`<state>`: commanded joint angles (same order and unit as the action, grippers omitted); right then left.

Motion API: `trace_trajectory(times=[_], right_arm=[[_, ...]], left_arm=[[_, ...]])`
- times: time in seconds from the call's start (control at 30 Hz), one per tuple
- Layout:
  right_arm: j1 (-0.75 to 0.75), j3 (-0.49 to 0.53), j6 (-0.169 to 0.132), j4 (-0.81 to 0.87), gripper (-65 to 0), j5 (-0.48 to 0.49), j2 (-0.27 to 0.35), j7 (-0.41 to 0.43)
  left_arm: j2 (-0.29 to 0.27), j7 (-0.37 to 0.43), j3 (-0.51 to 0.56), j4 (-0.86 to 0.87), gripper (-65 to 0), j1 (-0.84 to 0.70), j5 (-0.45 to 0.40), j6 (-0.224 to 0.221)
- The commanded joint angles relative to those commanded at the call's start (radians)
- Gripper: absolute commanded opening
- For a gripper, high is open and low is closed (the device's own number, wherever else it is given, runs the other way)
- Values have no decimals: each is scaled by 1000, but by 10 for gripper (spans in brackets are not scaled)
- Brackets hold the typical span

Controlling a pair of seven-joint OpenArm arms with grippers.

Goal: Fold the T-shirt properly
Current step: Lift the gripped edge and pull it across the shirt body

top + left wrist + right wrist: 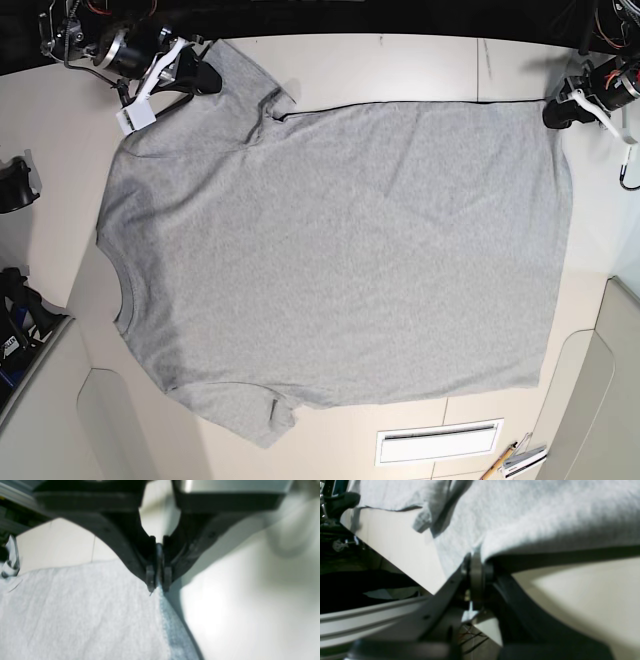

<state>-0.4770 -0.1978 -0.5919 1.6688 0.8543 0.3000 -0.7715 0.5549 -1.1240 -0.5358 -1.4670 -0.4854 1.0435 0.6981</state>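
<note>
The heather-grey T-shirt [330,250] lies spread flat on the table, plain side up, with the neck at the left and the hem at the right. My left gripper [553,112] is at the far right corner, shut on the hem corner; the left wrist view shows its jaws [157,585] pinched on the hem edge of the T-shirt [75,610]. My right gripper [205,78] is at the far left, shut on the far sleeve; the right wrist view shows it [476,562] clamped on a lifted fold of the T-shirt [532,517]. The lettering is hidden.
The white table [400,65] shows bare beyond the shirt's far edge. A white slotted plate [440,440] and some pens [515,460] lie near the front right. Black fixtures [15,185] stand at the left edge.
</note>
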Motion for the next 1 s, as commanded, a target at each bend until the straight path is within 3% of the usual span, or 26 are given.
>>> trace_trajectory(times=[0.23, 0.4, 0.7, 0.87, 1.0], right_arm=[[-71, -53, 0, 84, -650, 48, 5, -37], [-105, -103, -3, 164, -650, 74, 5, -45], [-82, -111, -7, 221, -650, 95, 4, -44], [11, -110, -7, 216, -650, 36, 5, -36], [112, -109, -7, 172, -650, 12, 5, -37]], left_arm=[[0, -37, -126, -67, -650, -3, 19, 0], [9, -66, -132, -68, -650, -2, 100, 0], [31, -66, -132, -72, -650, -1, 158, 0], [38, -26, -132, -79, -650, 23, 150, 0], [39, 52, -132, -78, -650, 75, 50, 0]])
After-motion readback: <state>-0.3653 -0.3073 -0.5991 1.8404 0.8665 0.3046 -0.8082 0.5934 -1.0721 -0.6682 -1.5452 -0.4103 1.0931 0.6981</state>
